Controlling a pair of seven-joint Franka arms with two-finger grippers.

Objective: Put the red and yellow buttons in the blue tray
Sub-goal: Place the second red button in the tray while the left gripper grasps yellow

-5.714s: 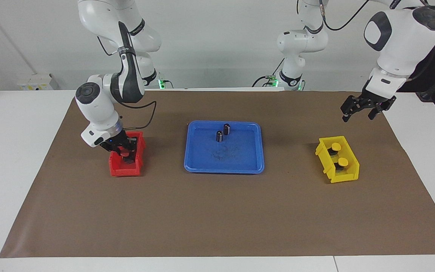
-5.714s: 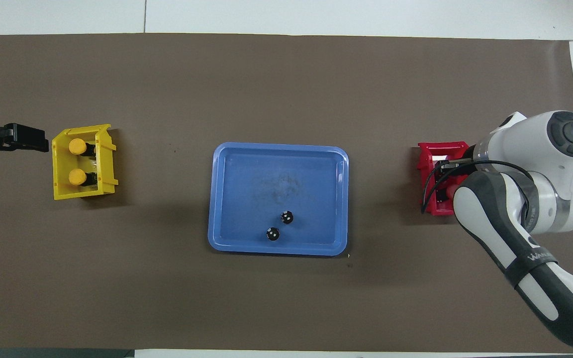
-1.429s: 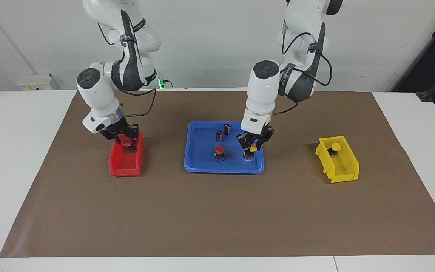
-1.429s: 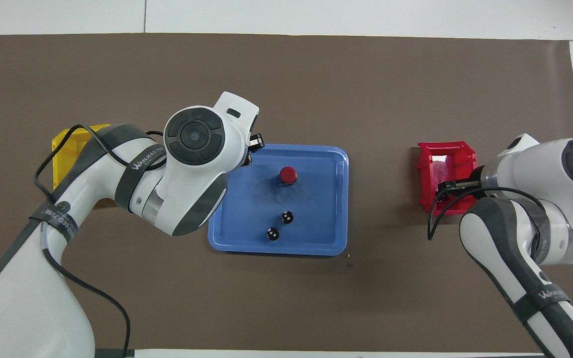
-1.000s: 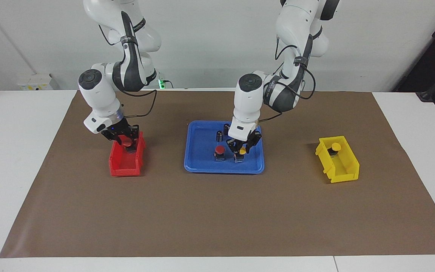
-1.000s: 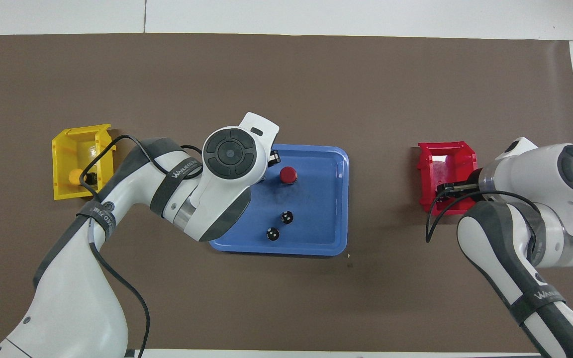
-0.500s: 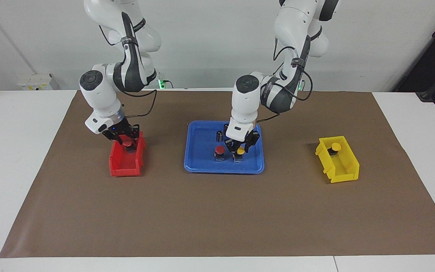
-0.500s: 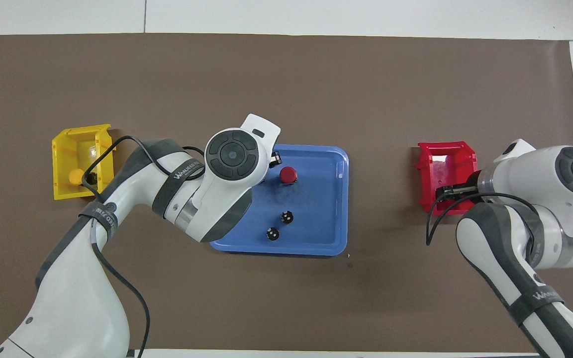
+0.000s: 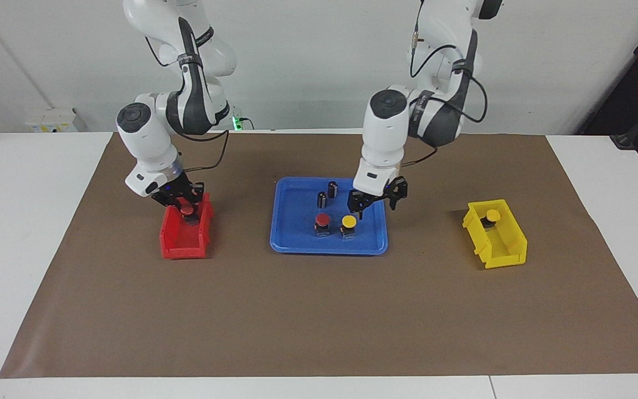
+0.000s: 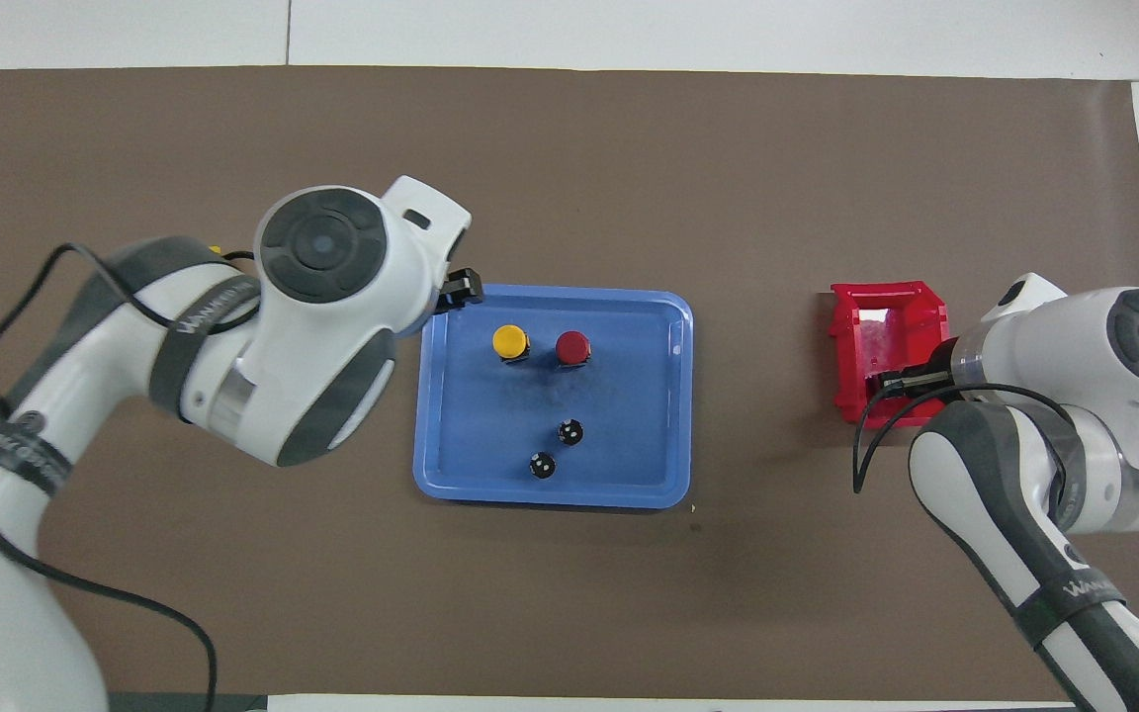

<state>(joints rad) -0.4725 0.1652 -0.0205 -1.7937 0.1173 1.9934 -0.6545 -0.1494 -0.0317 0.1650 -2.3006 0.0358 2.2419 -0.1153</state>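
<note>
While the right gripper (image 9: 185,206) holds a red button (image 9: 186,210) over the red bin (image 9: 185,241), the left gripper (image 9: 375,200) hangs wide open above the blue tray (image 9: 297,244); next, carry red across.

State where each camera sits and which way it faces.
Facing view: high across the table, facing the robots; both arms, the left gripper and right gripper show.
Overhead view: high above the robots' end, looking steeply down; both arms enter from below.
Shared: blue tray, red bin, tray buttons, half a turn apart.
</note>
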